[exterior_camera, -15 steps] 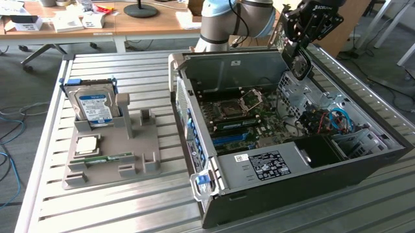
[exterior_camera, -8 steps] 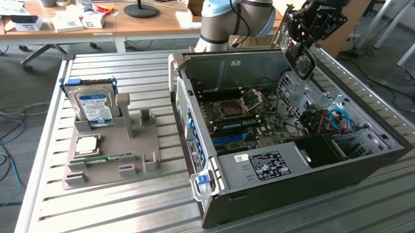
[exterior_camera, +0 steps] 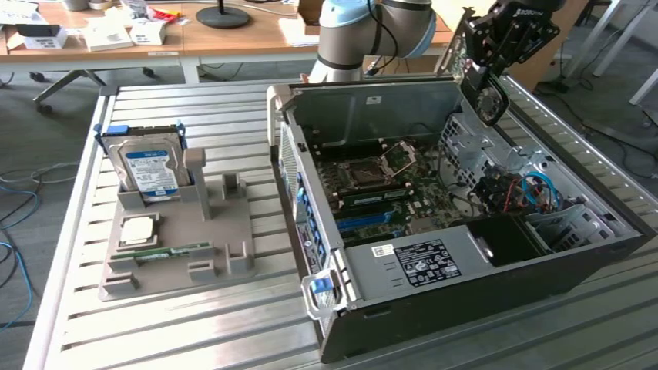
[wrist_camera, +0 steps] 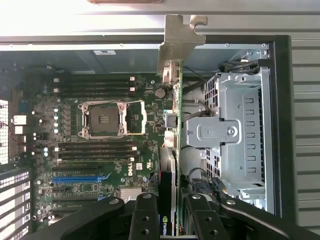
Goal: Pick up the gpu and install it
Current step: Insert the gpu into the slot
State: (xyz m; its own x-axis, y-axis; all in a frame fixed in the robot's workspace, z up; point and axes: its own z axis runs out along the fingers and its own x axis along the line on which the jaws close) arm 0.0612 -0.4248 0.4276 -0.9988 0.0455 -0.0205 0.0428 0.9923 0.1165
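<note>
We tag the gpu [wrist_camera: 170, 192] as clamped edge-on in the claw [wrist_camera: 172, 220]. The fingers [wrist_camera: 145, 217] are pinched narrow on its two faces, so the claw is holding the card. The card hangs below the claw, with its metal bracket [wrist_camera: 177, 42] at the end far from the fingers. We judge this grip leaves the connector edge free to go down into a slot while the bracket lines up with the case's rear wall. Claw and card hover above the open computer case [exterior_camera: 308, 193], over the strip between the motherboard [wrist_camera: 100, 150] and the drive cage [wrist_camera: 235, 135], apparently clear of both. The blue slot [wrist_camera: 80, 177] sits beneath and off to one side of the claw, unfilled. For writing, we see a green Nvidia mark on the card right by the fingers and "DELL" on the board. The power supply label [exterior_camera: 424, 262] is unreadable. Well away from the claw, the hard drive [exterior_camera: 152, 166] with its blue label stands upright in the grey parts tray [exterior_camera: 231, 254], and the memory stick [exterior_camera: 169, 252] lies there too.
</note>
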